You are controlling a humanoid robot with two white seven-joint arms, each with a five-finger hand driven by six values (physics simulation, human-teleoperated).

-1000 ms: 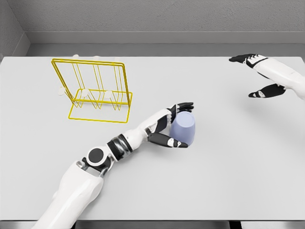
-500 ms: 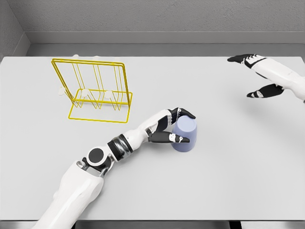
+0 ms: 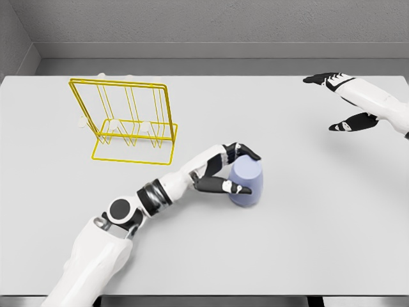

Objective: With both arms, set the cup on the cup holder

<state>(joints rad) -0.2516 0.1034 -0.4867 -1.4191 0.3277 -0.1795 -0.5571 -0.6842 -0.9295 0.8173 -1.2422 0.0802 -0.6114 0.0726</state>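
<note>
Grey table (image 3: 307, 256), filling nearly the whole head view, backed by a grey wall along the far edge. Yellow wire cup holder (image 3: 131, 121) at far left of the table: upright rectangular frame on a flat wire base, pale pegs between the wires, none carrying anything. Left arm entering from the lower left and reaching diagonally toward the middle of the table. Left hand (image 3: 225, 171) wrapped around the lavender cup (image 3: 246, 183), dark fingers (image 3: 246, 152) curled over the cup's far upper edge, thumb pressed along the near side. Cup upside down, wider rim on the table, near the centre and slightly right of it, well apart from the cup holder; bare table surface between the two, nothing lying in that gap. Right arm entering from the right edge at upper right. Right hand (image 3: 339, 102) held above the far right part of the table, fingers spread wide, thumb well apart from the others, holding nothing, well apart from the cup. Contact of the right hand with the table not discernible.
</note>
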